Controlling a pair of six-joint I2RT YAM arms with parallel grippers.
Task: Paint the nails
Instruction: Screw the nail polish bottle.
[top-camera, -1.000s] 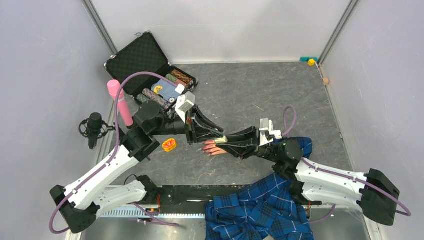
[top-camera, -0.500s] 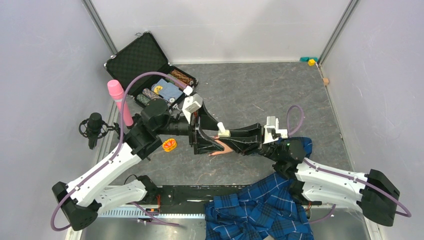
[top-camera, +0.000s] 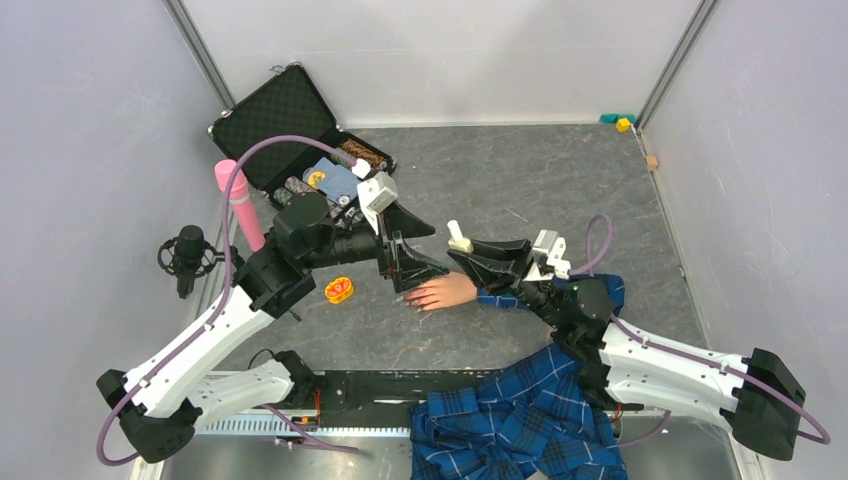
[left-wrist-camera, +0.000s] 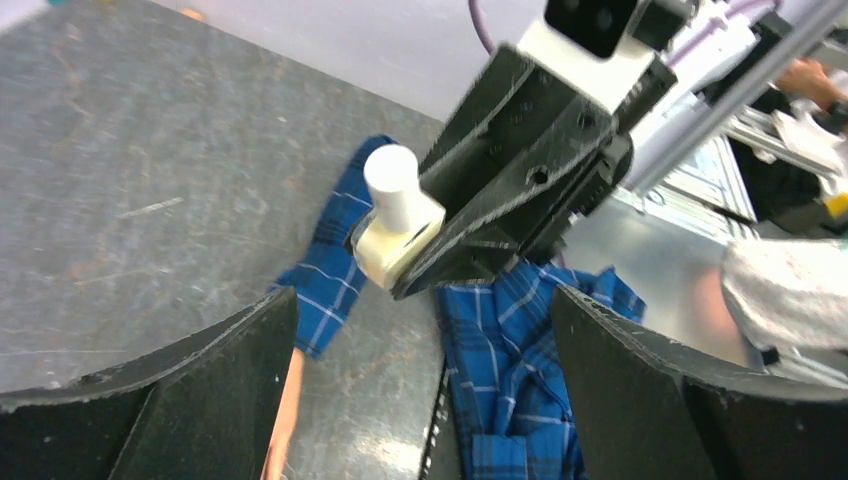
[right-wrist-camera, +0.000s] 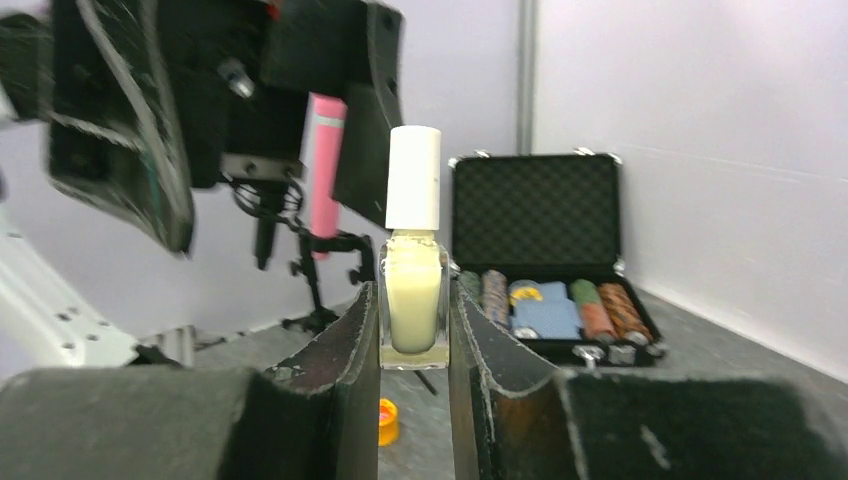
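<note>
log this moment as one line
left gripper: open, empty | right gripper: shut on polish bottle, cap on | mannequin hand: on table, nails toward left gripper

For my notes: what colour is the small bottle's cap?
White: the small clear bottle's cap, best in the right wrist view.

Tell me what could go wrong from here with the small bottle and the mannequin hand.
1. The right gripper pinches the small clear bottle of pale liquid only low on its body; twisting its white cap may turn or slip it.
2. The open left gripper is high above the flesh-coloured mannequin hand; a low approach might knock it and shift the reddish-pink nails.
</note>
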